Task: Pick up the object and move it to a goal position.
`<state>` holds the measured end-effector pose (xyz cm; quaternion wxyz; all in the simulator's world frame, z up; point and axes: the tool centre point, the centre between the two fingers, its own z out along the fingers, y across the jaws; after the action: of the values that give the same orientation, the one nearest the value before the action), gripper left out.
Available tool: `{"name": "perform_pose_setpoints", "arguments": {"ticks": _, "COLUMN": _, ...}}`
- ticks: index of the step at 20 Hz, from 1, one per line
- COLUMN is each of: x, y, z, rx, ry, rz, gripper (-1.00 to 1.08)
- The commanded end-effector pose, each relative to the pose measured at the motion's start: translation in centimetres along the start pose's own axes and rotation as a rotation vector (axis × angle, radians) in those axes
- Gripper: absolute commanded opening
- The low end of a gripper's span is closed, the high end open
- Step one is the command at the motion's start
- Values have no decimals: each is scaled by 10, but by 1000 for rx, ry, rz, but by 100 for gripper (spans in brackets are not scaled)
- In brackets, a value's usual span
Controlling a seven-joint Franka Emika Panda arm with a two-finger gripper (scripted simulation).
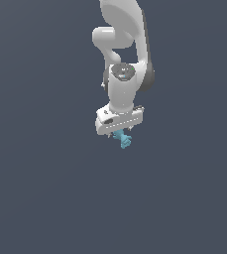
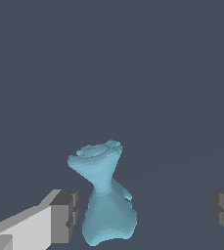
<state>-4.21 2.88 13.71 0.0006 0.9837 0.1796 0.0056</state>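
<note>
Exterior view: the white arm (image 1: 127, 54) reaches down over a plain, uniform dark grey-blue surface (image 1: 40, 198); no walls, edges or furniture are distinguishable; the gripper (image 1: 120, 133) points downward, with the light-blue object (image 1: 123, 139) directly beneath it.

Wrist view: the same featureless grey-blue ground fills the frame; the object (image 2: 103, 195), waisted and knobbly, stands between the two grey fingertips (image 2: 64, 216); the jaws are spread wide, one pad just beside the object, the other well apart; nothing is gripped.
</note>
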Motion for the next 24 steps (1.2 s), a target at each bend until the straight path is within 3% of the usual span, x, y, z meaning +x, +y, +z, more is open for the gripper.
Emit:
{"name": "perform_pose_setpoints", "arguments": {"ticks": 1, "x": -7, "y": -9, "z": 7, "rx": 1, "ry": -3, "rz": -67, "gripper": 100}}
{"name": "perform_pose_setpoints", "arguments": {"ticks": 10, "x": -21, "y": -28, "z": 20, "rx": 4, "ry": -10, "rz": -203, "gripper": 100}}
{"name": "perform_pose_setpoints", "arguments": {"ticks": 24, "x": -24, "y": -30, "z": 48, "rx": 5, "ry": -10, "rz": -216, "gripper": 100}}
